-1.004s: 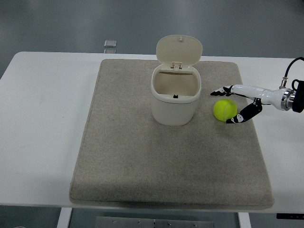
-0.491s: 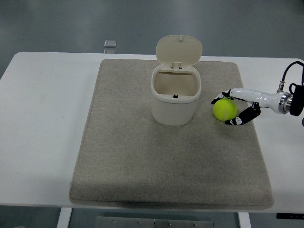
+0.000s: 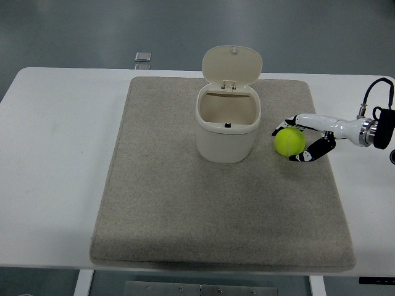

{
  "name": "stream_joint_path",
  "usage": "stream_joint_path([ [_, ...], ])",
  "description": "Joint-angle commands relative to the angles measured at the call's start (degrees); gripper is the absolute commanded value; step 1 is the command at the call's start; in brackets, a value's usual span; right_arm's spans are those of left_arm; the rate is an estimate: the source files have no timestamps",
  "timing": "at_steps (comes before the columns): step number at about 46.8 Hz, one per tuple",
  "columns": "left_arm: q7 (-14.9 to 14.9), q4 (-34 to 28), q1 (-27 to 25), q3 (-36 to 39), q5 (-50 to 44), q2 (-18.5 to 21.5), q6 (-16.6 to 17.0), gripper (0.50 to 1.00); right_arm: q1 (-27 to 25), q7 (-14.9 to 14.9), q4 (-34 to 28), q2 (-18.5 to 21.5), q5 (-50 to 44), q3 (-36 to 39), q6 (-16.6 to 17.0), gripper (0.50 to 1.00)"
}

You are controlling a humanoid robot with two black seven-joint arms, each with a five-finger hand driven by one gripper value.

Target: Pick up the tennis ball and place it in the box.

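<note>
White right hand (image 3: 311,137), black-tipped fingers (image 3: 307,155)

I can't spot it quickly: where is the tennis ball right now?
In the head view the tennis ball sits on the grey mat, just right of the open cream box, with the right hand curled around it.

Right hand (image 3: 307,137) fingers curled around tennis ball (image 3: 289,142) on beige mat (image 3: 185,209), beside open-lidded box (image 3: 227,126).
</note>
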Motion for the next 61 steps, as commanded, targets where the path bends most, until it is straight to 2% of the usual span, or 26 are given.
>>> stream_joint_path([
  [1, 0.0, 0.0, 0.0, 0.0, 0.0, 0.0, 0.0, 0.996, 0.1, 0.1, 0.1, -0.1, 0.1, 0.0, 0.1, 0.570],
  [5, 0.0, 0.0, 0.0, 0.0, 0.0, 0.0, 0.0, 0.996, 0.1, 0.4, 0.4, -0.2, 0.2, 0.0, 0.2, 0.500],
  [16, 0.0, 0.0, 0.0, 0.0, 0.0, 0.0, 0.0, 0.996, 1.8, 3.2, 0.8, -1.1, 0.3, -0.2, 0.3, 0.500],
  [21, 0.0, 0.0, 0.0, 0.0, 0.0, 0.0, 0.0, 0.996, 3.0, 4.7, 1.8, -3.9, 0.4, -0.3, 0.6, 0.500],
  [28, 0.0, 0.0, 0.0, 0.0, 0.0, 0.0, 0.0, 0.996, 5.0, 6.9, 2.1, -6.1, 0.9, -0.2, 1.9, 0.500],
  [36, 0.1, 0.0, 0.0, -0.1, 0.0, 0.0, 0.0, 0.996, 6.5, 9.7, 5.1, -9.2, 1.1, 0.0, 5.0, 0.500],
  [43, 0.0, 0.0, 0.0, 0.0, 0.0, 0.0, 0.0, 0.996, 7.6, 11.1, 7.2, -9.8, 1.1, 1.0, 7.4, 0.500],
  [51, 0.0, 0.0, 0.0, 0.0, 0.0, 0.0, 0.0, 0.996, 10.2, 12.7, 9.8, -10.0, 2.2, 1.1, 7.8, 0.500],
  [61, 0.0, 0.0, 0.0, 0.0, 0.0, 0.0, 0.0, 0.996, 14.5, 13.1, 11.7, -9.2, 5.1, 1.1, 9.8, 0.500],
])
